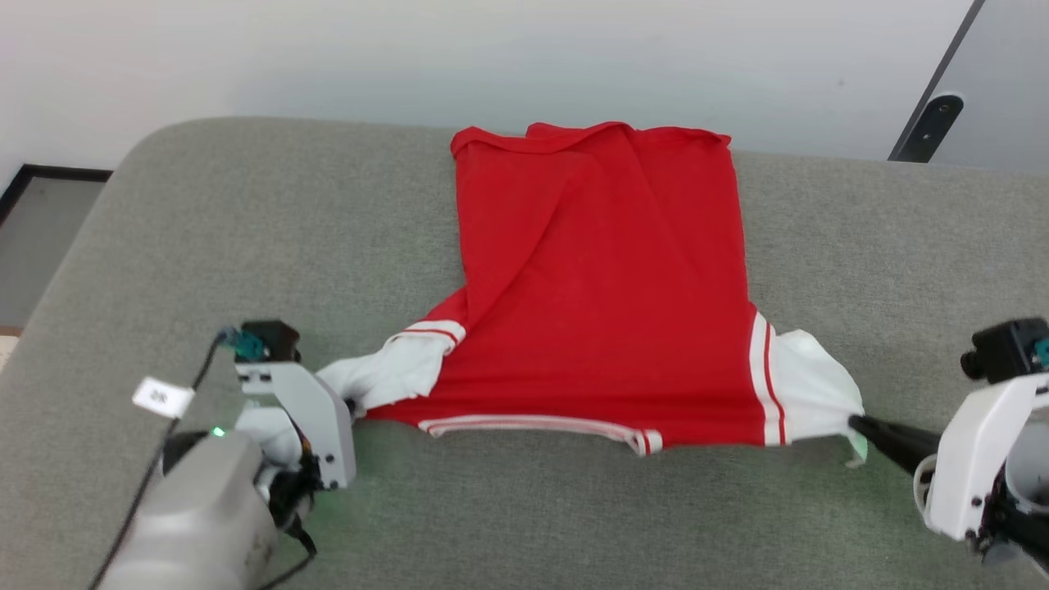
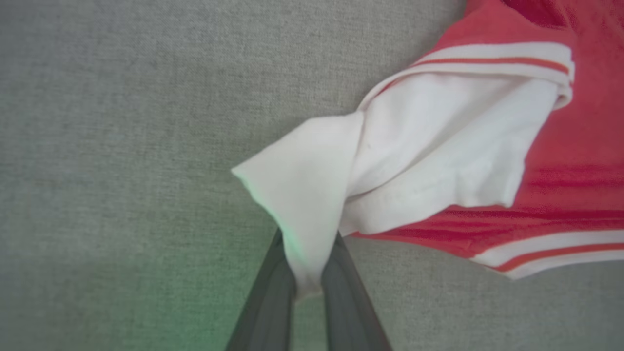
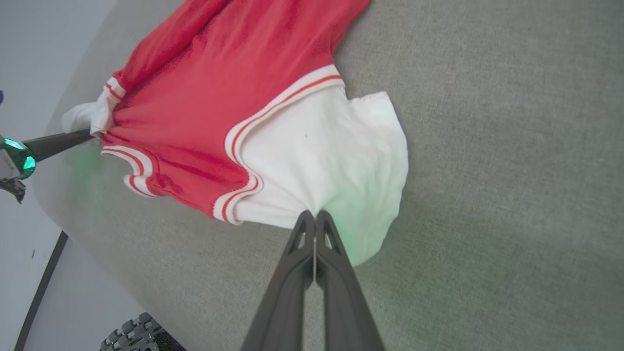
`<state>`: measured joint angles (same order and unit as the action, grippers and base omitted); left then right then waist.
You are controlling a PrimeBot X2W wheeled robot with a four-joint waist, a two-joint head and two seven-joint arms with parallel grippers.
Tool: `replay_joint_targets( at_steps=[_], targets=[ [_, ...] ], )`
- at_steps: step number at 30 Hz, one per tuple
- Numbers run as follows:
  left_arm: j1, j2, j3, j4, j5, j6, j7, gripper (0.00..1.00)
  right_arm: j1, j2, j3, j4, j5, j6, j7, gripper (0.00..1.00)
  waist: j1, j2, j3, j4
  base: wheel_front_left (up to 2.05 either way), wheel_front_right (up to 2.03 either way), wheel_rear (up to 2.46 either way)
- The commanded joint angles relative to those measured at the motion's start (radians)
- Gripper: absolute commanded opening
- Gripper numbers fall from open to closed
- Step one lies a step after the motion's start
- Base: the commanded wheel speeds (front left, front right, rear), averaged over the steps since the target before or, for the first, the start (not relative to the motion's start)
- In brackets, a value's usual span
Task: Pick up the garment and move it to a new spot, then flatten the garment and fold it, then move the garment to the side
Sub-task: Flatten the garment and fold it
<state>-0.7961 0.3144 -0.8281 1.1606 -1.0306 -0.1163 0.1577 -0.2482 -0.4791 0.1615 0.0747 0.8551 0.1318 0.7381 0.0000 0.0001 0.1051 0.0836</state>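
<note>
The garment (image 1: 602, 279) lies spread on the grey table (image 1: 246, 213), plain red side up, collar toward me and hem at the far edge. Its white sleeves stick out at the near left and near right. My left gripper (image 1: 352, 404) is shut on the tip of the left white sleeve (image 2: 307, 195), the cloth pinched between its dark fingers (image 2: 273, 292). My right gripper (image 1: 854, 422) is shut on the edge of the right white sleeve (image 3: 331, 161), with its fingertips (image 3: 307, 229) pressed together. The garment (image 3: 229, 83) is stretched between both grippers, and the left gripper (image 3: 87, 136) shows at the left sleeve.
A pale wall (image 1: 492, 57) runs behind the table. A dark post (image 1: 926, 131) stands at the back right. The table's rounded left corner drops to a dark-framed floor area (image 1: 41, 238). Bare grey cloth surrounds the garment on both sides and in front.
</note>
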Motion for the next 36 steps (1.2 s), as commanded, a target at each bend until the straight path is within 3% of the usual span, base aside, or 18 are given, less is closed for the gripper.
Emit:
replay_joint_targets(
  at_steps=[1, 12, 26, 36],
  targets=[
    [0.017, 0.011, 0.000, 0.000, 0.006, 0.009, -0.005, 0.00, 0.022, 0.000, -0.016, -0.006, -0.009, -0.002, 0.002, 0.00, 0.0000, -0.0001, 0.001, 0.001, 0.00, 0.00, 0.00],
    [0.247, 0.032, -0.015, -0.201, -0.018, 0.090, -0.003, 0.00, 0.204, 0.065, -0.103, -0.158, -0.068, -0.002, 0.110, 0.00, 0.0000, -0.0001, 0.002, 0.005, 0.00, 0.00, 0.00],
    [0.508, 0.156, -0.032, -0.674, -0.072, 0.326, 0.133, 0.00, 0.343, 0.088, -0.169, -0.237, -0.105, -0.002, 0.255, 0.00, 0.0000, -0.0001, 0.004, 0.008, 0.00, 0.00, 0.00],
    [0.564, 0.244, -0.021, -0.905, -0.090, 0.427, 0.193, 0.00, 0.338, 0.097, -0.163, -0.219, -0.147, -0.002, 0.244, 0.00, 0.0000, -0.0001, -0.004, 0.009, 0.00, 0.00, 0.00]
  ],
)
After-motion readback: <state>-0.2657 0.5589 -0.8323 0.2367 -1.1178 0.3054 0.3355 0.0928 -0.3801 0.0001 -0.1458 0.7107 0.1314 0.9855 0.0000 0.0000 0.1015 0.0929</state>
